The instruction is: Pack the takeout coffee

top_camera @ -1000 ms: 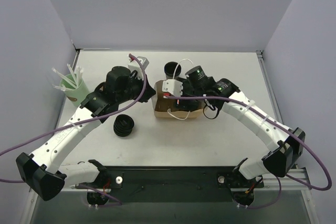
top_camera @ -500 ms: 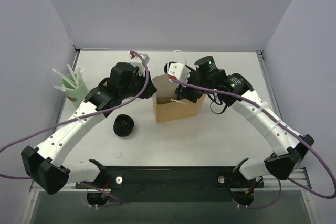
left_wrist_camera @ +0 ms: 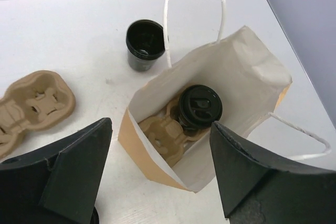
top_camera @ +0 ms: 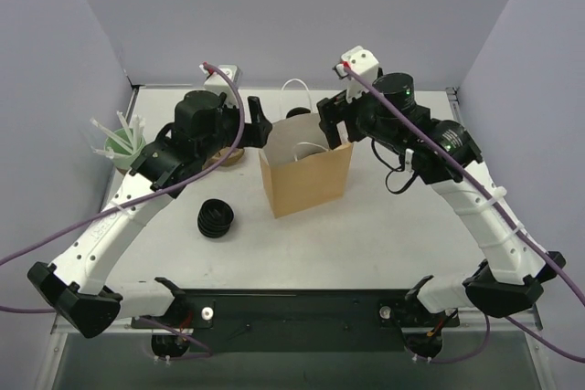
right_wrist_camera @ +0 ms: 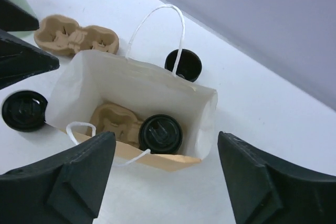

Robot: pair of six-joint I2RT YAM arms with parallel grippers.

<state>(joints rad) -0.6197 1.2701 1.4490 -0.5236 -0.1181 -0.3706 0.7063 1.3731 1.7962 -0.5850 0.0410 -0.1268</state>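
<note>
The takeout coffee (left_wrist_camera: 199, 106), a small black cup with a black lid, stands inside the brown paper bag (top_camera: 306, 180) in a pulp carrier (left_wrist_camera: 165, 132). The right wrist view looks down on the same lidded coffee (right_wrist_camera: 161, 134) and the bag (right_wrist_camera: 207, 108). My left gripper (top_camera: 254, 125) hovers open above the bag's left rim, holding nothing. My right gripper (top_camera: 334, 125) hovers open above the bag's right rim, also empty. In both wrist views the fingers (left_wrist_camera: 79, 150) (right_wrist_camera: 252, 166) stand wide apart, well above the bag mouth.
A lidless black cup (left_wrist_camera: 145, 43) stands just behind the bag. A second pulp carrier (left_wrist_camera: 31, 106) lies left of the bag. A squat ribbed black stack (top_camera: 217, 217) sits at front left, and a mint-green cup of white straws (top_camera: 123, 148) at far left. Walls enclose the table.
Both arms have lifted up and back from the bag. The left gripper went from shut to open and the right opened wider. The bag now stands tall with its mouth open.
</note>
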